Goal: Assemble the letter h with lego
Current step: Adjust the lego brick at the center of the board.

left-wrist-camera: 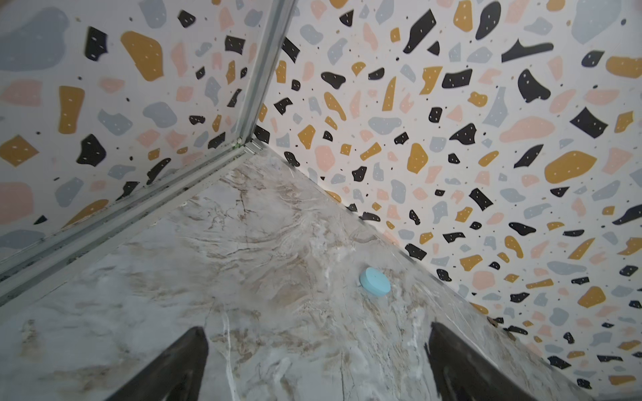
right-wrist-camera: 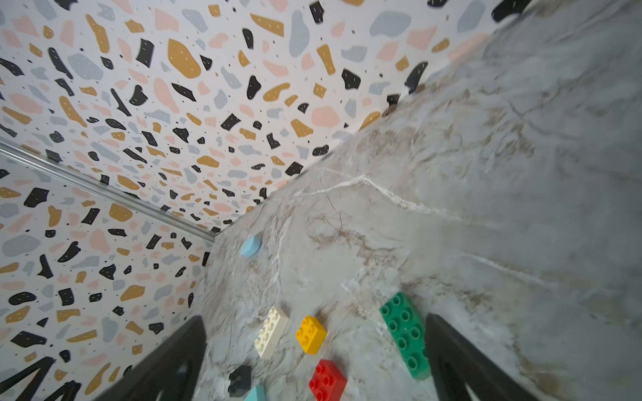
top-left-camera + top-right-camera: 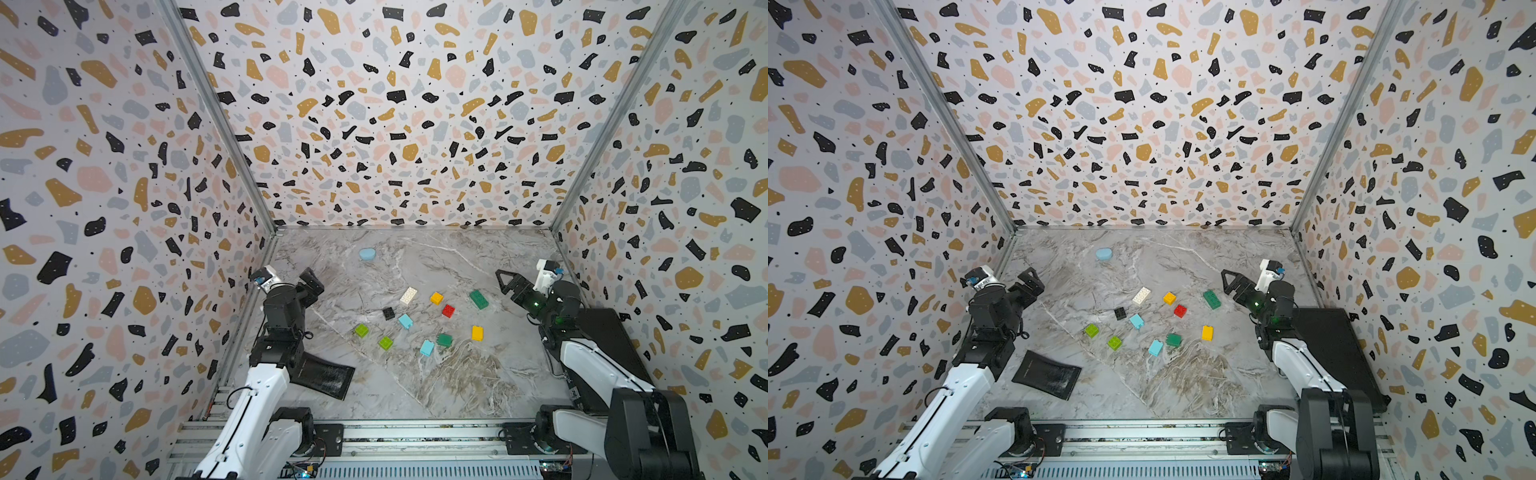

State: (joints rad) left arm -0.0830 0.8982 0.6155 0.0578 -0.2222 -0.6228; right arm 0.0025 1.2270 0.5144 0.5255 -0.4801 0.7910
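The lego lies loose in the middle of the marble table (image 3: 415, 386): a white brick (image 3: 408, 295), orange (image 3: 436, 298), red (image 3: 448, 310), a long dark green one (image 3: 478, 299), black (image 3: 388, 313), two light blue (image 3: 405, 321), two lime (image 3: 361, 330), a small dark green one (image 3: 444, 340) and yellow (image 3: 477, 333). My left gripper (image 3: 311, 282) hovers open at the left, away from the bricks. My right gripper (image 3: 505, 282) hovers open at the right, near the long green brick (image 2: 404, 333). The right wrist view shows the white (image 2: 271, 331), orange (image 2: 311, 334) and red (image 2: 327, 380) bricks beyond its empty jaws.
A smooth pale-blue oval lump (image 3: 367, 253) lies near the back wall, ahead of the left gripper (image 1: 317, 328). A flat black pouch (image 3: 322, 374) lies by the left arm. A black pad (image 3: 611, 345) sits under the right arm. Patterned walls enclose three sides.
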